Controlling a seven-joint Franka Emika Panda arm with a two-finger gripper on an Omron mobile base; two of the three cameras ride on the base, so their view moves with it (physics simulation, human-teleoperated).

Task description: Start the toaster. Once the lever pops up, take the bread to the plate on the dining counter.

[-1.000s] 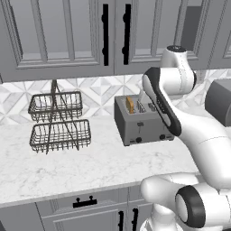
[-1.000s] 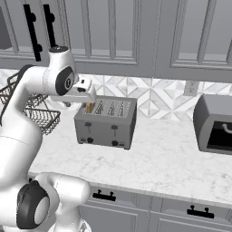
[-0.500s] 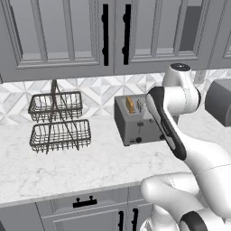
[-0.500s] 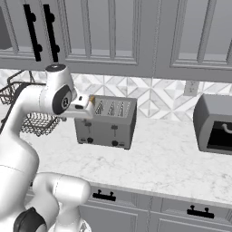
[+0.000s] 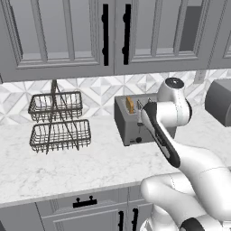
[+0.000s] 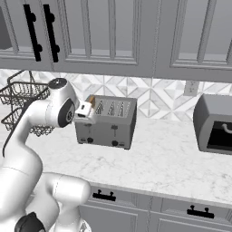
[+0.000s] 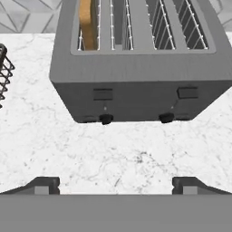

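The boxy grey toaster [image 7: 136,72] stands on the white marble worktop, seen from the front and above in the hand view. It also appears in both base views [image 5: 135,124] [image 6: 108,122]. A golden bread slice [image 7: 87,20] sits upright in its leftmost slot, its top edge poking out [image 5: 130,104] [image 6: 92,99]. Two flat levers [image 7: 103,94] and two black knobs [image 7: 105,118] line the front face. My gripper [image 7: 115,186] hovers in front of the toaster, slightly above the worktop. It is open, with nothing between the fingers and touching nothing. The plate and the dining counter are out of view.
A two-tier wire basket rack [image 5: 56,122] stands on the worktop left of the toaster. A rounded dark grey appliance [image 6: 215,122] sits to the right. Grey wall cabinets [image 5: 113,36] hang overhead. Bare marble [image 7: 118,154] lies between the gripper and the toaster.
The jaws have spread wider. The hand has come down and back from over the toaster's top to a spot in front of its face. The bread and toaster have not moved.
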